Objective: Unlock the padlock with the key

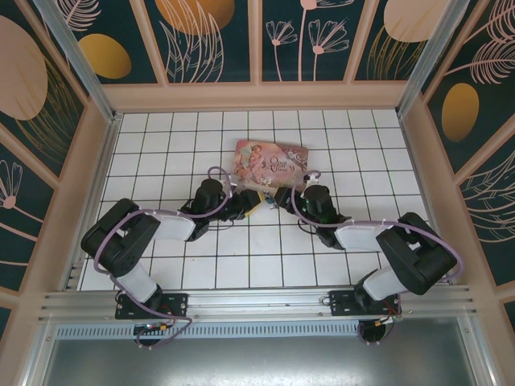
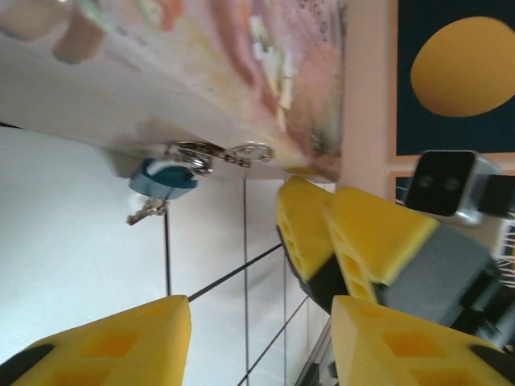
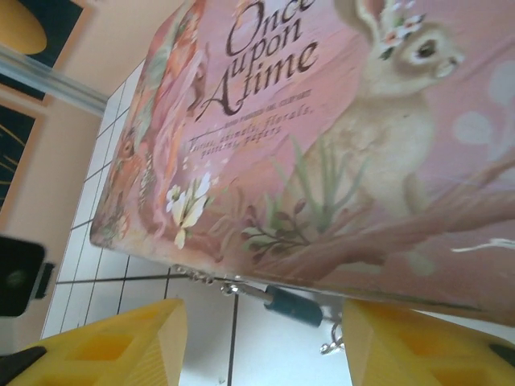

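Left gripper (image 1: 251, 203) and right gripper (image 1: 281, 197) nearly meet, tip to tip, just before the near edge of the pink picture tin (image 1: 271, 163) on the white tiled table (image 1: 161, 145), seen from overhead.

From the left wrist, its yellow fingers (image 2: 113, 346) stand wide apart, holding nothing. The blue padlock (image 2: 163, 178) hangs from the tin's metal clasp (image 2: 217, 153), with a small key (image 2: 147, 211) just beside it.

From the right wrist, its fingers (image 3: 105, 346) are likewise spread and empty, and the padlock sits under the tin's edge, ahead of them.
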Available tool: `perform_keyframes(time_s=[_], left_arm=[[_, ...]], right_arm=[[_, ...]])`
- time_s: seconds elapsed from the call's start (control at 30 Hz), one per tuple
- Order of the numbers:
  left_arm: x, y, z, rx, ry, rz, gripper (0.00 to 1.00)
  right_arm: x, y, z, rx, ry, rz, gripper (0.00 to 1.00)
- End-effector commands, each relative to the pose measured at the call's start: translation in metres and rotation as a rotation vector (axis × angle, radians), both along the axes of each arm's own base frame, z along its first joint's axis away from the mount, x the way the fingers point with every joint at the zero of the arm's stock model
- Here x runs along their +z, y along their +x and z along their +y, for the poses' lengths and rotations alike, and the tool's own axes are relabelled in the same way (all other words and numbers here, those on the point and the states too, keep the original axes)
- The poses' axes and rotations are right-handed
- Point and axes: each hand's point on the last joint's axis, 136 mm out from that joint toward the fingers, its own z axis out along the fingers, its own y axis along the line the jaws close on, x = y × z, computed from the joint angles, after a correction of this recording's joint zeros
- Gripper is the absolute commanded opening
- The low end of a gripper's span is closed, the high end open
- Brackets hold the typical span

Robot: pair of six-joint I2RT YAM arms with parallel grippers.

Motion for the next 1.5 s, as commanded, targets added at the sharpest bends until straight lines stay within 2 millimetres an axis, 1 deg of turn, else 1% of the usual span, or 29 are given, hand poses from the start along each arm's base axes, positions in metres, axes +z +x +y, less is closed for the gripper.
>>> perform_keyframes(time_s=[0.0, 0.1, 0.13, 0.23, 0.3, 0.4, 0.47, 0.5, 0.6, 0.7, 0.73, 0.77, 0.8, 0.9, 0.97, 1.03, 1.17, 1.2, 1.37, 1.4, 1.47], left_arm=[[0.019, -0.001, 0.0, -0.01, 0.001, -0.049, 0.56], [0.032, 0.002, 0.001, -0.002, 0.012, -0.082, 0.64], [0.036, 0.003, 0.002, 0.003, 0.019, -0.091, 0.68], [0.049, 0.009, 0.004, 0.019, 0.043, -0.135, 0.77], [0.055, 0.014, 0.005, 0.029, 0.068, -0.156, 0.83], [0.063, 0.023, 0.006, 0.048, 0.111, -0.191, 0.91], [0.067, 0.029, 0.006, 0.053, 0.143, -0.208, 0.94], [0.068, 0.034, 0.007, 0.061, 0.167, -0.212, 0.98], [0.075, 0.049, 0.013, 0.094, 0.253, -0.249, 0.99], [0.084, 0.066, 0.025, 0.155, 0.362, -0.302, 0.98], [0.083, 0.07, 0.031, 0.173, 0.405, -0.313, 0.98], [0.097, 0.078, 0.033, 0.195, 0.422, -0.349, 0.99], [0.103, 0.084, 0.036, 0.211, 0.458, -0.376, 0.98], [0.117, 0.102, 0.047, 0.266, 0.562, -0.439, 0.98], [0.128, 0.111, 0.05, 0.285, 0.604, -0.484, 0.98], [0.133, 0.12, 0.053, 0.303, 0.645, -0.514, 0.99], [0.146, 0.132, 0.062, 0.36, 0.702, -0.617, 0.99], [0.15, 0.135, 0.066, 0.382, 0.719, -0.64, 0.99], [0.162, 0.144, 0.088, 0.509, 0.804, -0.718, 0.99], [0.164, 0.147, 0.091, 0.522, 0.815, -0.729, 0.99], [0.165, 0.151, 0.09, 0.515, 0.835, -0.733, 0.99]], right_arm=[[0.014, 0.021, -0.003, -0.02, 0.03, -0.034, 0.54], [0.017, 0.036, -0.006, -0.023, 0.039, -0.03, 0.54], [0.019, 0.045, -0.012, -0.04, 0.04, -0.03, 0.54], [0.029, 0.054, -0.012, -0.02, 0.054, -0.044, 0.54], [0.037, 0.049, -0.008, 0.006, 0.058, -0.062, 0.54], [0.046, 0.032, -0.006, 0.027, 0.063, -0.089, 0.54], [0.043, 0.02, -0.008, 0.03, 0.052, -0.096, 0.54], [0.041, 0.015, -0.011, 0.027, 0.047, -0.1, 0.54], [0.027, 0.004, -0.02, 0.016, 0.029, -0.098, 0.54], [0.015, -0.002, -0.022, 0.03, 0.012, -0.093, 0.53], [0.013, -0.003, -0.022, 0.04, 0.005, -0.097, 0.53], [0.01, -0.004, -0.021, 0.046, -0.001, -0.098, 0.53], [0.007, -0.005, -0.022, 0.05, -0.008, -0.099, 0.52], [0.003, -0.006, -0.022, 0.061, -0.025, -0.109, 0.52], [0.002, -0.005, -0.02, 0.069, -0.031, -0.119, 0.52], [-0.001, -0.004, -0.02, 0.076, -0.04, -0.118, 0.51], [-0.004, 0.0, -0.014, 0.094, -0.042, -0.123, 0.5], [-0.006, -0.002, -0.008, 0.112, -0.044, -0.122, 0.5], [-0.016, 0.001, 0.007, 0.153, -0.056, -0.11, 0.49], [-0.018, 0.001, 0.009, 0.159, -0.056, -0.107, 0.48], [-0.021, 0.003, 0.014, 0.171, -0.054, -0.107, 0.48]])
